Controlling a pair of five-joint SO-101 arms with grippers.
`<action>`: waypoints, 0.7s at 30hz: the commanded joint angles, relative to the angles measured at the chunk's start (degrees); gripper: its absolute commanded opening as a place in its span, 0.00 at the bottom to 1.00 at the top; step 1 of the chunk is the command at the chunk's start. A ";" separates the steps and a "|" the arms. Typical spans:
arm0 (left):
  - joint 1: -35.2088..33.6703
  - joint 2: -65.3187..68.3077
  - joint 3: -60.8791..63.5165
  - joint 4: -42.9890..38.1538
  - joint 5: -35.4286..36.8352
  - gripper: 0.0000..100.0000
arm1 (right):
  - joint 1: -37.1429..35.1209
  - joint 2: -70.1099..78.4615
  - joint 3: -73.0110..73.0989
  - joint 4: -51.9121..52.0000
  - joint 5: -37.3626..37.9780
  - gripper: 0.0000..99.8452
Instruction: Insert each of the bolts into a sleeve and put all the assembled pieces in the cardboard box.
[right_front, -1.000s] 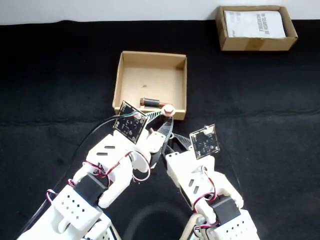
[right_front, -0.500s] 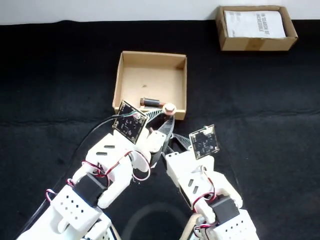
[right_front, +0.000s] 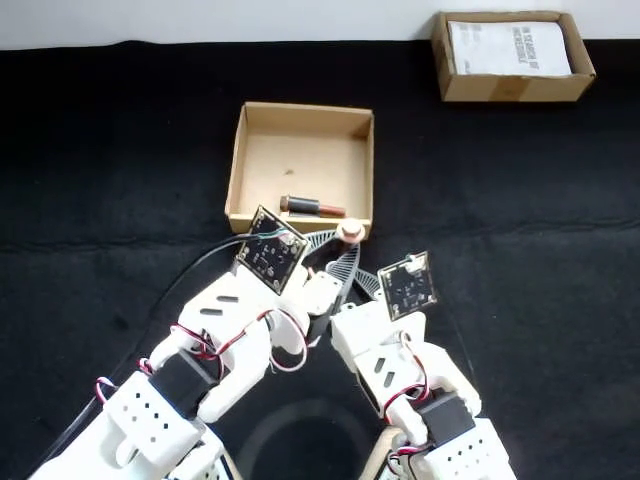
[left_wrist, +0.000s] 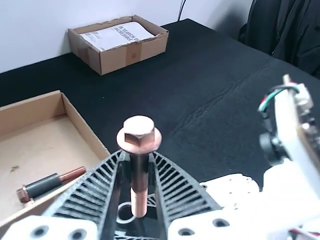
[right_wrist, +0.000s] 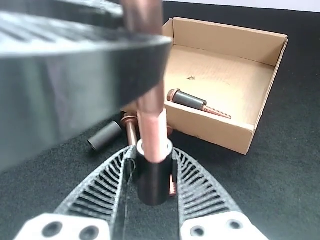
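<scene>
My left gripper (left_wrist: 139, 159) is shut on a copper bolt (left_wrist: 138, 136), held upright with its hex head on top. Below it my right gripper (right_wrist: 153, 156) is shut on a black sleeve (right_wrist: 153, 181), and the bolt's lower end (right_wrist: 152, 127) is still outside the sleeve's mouth. In the high view the bolt head (right_front: 350, 232) hangs by the near right corner of the cardboard box (right_front: 243, 160), where both grippers meet. One assembled bolt and sleeve (right_front: 312, 208) lies inside the box. A loose sleeve (right_wrist: 105, 136) and a loose bolt (right_wrist: 131, 131) lie on the table beside the box.
A second cardboard box (right_front: 512, 56) with a printed sheet inside stands at the far right. The table is covered by a black cloth (right_front: 520, 220). A black cable (right_front: 190, 262) runs along the left arm.
The left gripper has shifted slightly right and toward the arms with the bolt, bringing its head closer to the box's near right corner. The right arm has barely moved.
</scene>
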 joint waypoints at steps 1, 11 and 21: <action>0.75 -1.01 -2.42 0.44 1.05 0.01 | 0.57 -0.31 -0.22 -1.19 -0.18 0.01; -4.44 -1.01 -1.98 -3.43 -4.13 0.01 | 0.57 -0.31 -0.22 -0.92 -0.18 0.01; -3.12 -1.01 -0.22 -3.25 -0.26 0.01 | 0.57 -0.31 -0.57 -0.92 -0.18 0.01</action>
